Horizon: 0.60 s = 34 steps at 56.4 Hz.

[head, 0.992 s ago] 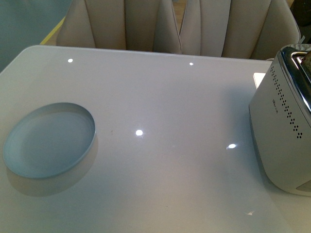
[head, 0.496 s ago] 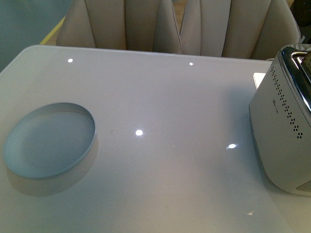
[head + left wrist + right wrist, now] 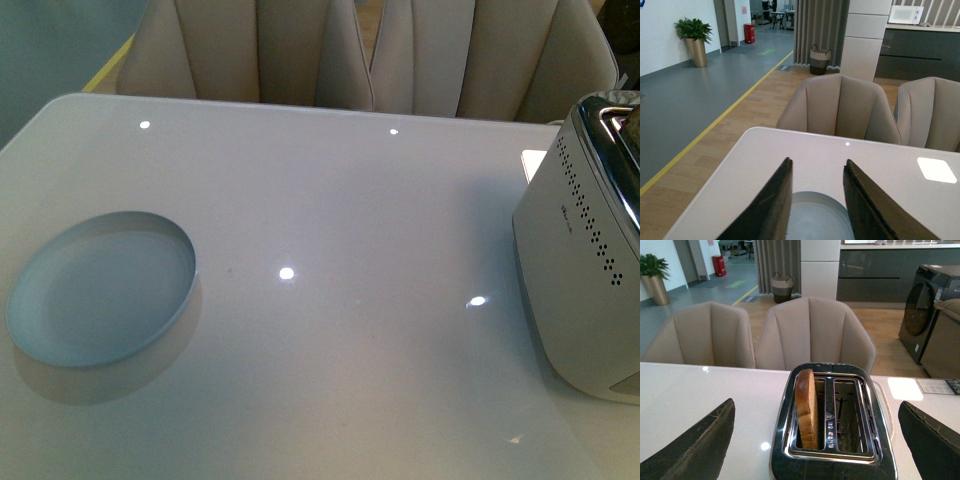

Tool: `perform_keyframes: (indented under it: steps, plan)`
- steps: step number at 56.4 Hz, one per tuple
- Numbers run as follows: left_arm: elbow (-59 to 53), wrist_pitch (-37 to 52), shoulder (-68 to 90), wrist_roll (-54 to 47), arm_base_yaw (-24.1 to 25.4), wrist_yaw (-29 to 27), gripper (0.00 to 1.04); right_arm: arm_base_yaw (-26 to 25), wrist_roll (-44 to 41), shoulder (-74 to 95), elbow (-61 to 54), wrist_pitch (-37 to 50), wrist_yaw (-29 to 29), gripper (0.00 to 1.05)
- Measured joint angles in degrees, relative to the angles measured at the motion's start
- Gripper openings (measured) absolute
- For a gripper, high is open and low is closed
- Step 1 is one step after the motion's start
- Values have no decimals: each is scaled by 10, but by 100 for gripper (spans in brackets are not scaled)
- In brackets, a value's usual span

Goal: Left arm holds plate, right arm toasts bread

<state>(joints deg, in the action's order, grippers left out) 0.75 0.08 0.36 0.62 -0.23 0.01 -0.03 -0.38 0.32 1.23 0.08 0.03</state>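
My plate (image 3: 100, 290) sits on the white worktop (image 3: 350, 230), on the left and close to me. It has nothing on it. My left claw (image 3: 815, 200) is open and waits high and level, back from the plate, with the plate's rim showing between its two fingers. It is not touching the plate yet.

On the right stands the shiny toaster (image 3: 832, 420). The bread (image 3: 806, 407) stands up in the toaster's left slot, with its top sticking out. The other slot is bare. My right claw (image 3: 815, 460) is open very wide and hangs above the toaster.

I think my job now is to grab the plate and get the bread. For the plate, I should go down slowly, put one finger on each side of the rim, and squeeze softly so it does not slide. For the bread, I should line up over the slice, close only on its top, and lift straight up, so it does not crumble or catch on the slot.
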Motion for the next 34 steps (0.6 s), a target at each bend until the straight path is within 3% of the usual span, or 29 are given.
perform_keyframes:
  steps: [21,34]
  plan:
    - [0,0,0,0,0,0,99,0,0,0,0,0,0,96]
    - [0,0,0,-1,0,0,98,0,0,0,0,0,0,96]
